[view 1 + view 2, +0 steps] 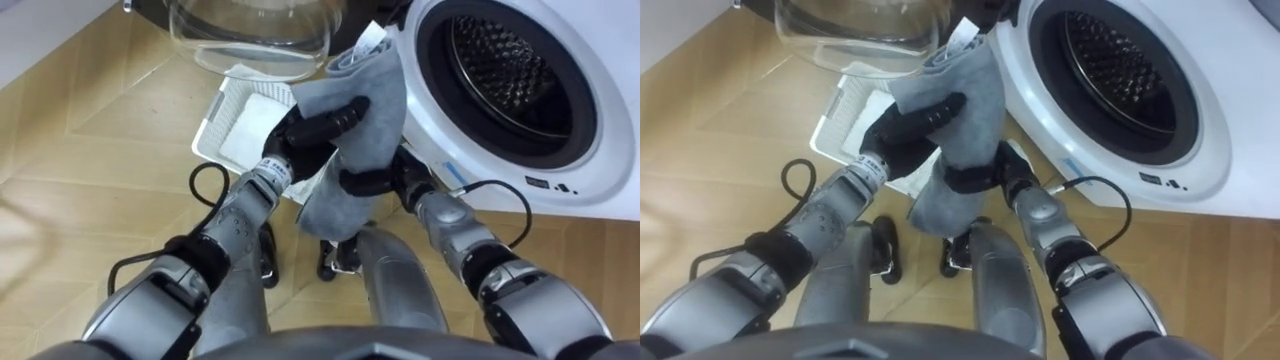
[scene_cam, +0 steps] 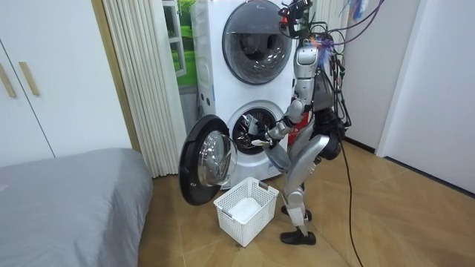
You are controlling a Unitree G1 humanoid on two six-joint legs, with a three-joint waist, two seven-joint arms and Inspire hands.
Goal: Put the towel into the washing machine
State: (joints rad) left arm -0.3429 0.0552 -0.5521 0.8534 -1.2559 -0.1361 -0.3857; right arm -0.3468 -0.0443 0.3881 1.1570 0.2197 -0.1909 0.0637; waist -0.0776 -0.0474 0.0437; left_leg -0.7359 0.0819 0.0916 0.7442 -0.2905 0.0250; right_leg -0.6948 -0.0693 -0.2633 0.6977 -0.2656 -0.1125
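The left hand [image 1: 315, 128] has its fingers curled across the upper part of a grey towel [image 1: 375, 95], gripping it firmly. The right hand [image 1: 372, 181] is closing round the same towel lower down, just beneath the left, and the cloth's tail hangs below both. The towel is held up in the air just at the left rim of the washer [image 1: 600, 150] opening and is not yet inside the drum [image 1: 510, 75]. The door [image 1: 250, 35] stands swung wide open. A white basket [image 1: 215, 115] sits on the wood floor under it, with a pale cloth [image 1: 255, 125] lying inside. The robot stands bent forward before the lower machine.
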